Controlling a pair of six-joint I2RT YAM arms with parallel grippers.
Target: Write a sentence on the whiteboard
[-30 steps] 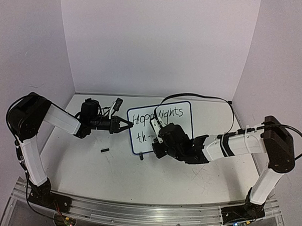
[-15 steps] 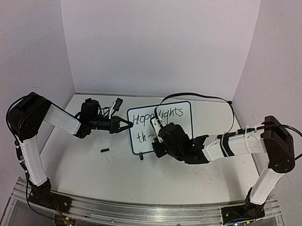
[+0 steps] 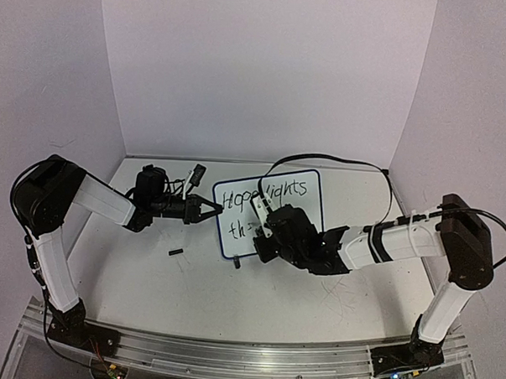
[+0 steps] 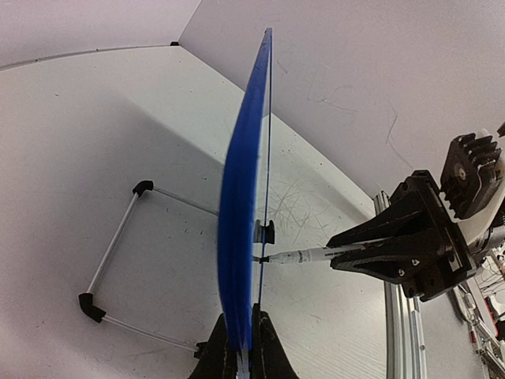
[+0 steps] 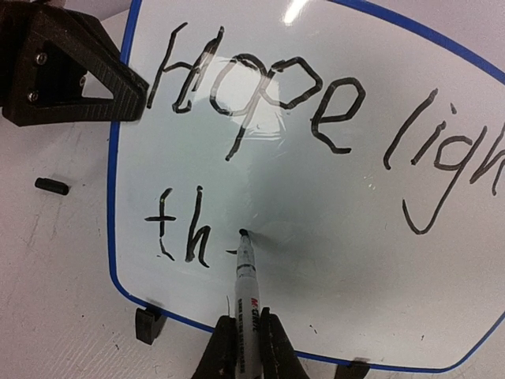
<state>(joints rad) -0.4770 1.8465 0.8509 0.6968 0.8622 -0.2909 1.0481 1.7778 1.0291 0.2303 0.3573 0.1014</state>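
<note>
A: Marker (image 5: 246, 276) tip first: where does it sit?
B: Pressed on the whiteboard (image 5: 331, 189), second line, just right of the "th", under "Hope". The right gripper (image 5: 246, 341) is clamped round the marker's barrel, jaws tight on it.
A: And the board itself?
B: Mid-table, propped near upright on its wire stand (image 4: 118, 237), writing face toward the right arm. Its long side runs across the table, left to right, the same way as the lines of text.
A: What is the left arm doing?
B: The left gripper (image 4: 241, 347) is pinched shut on the board's left rim, edge-on. I'd say it braces the board against the push of the pen.
A: So which way does the next stroke go?
B: My guess is rightward along that long side, away from the left gripper, into the bare white beneath "lights". Only the right arm is placed for it.
A: Any worry?
B: Pressing harder could tip the board back if the left pinch slips.
</note>
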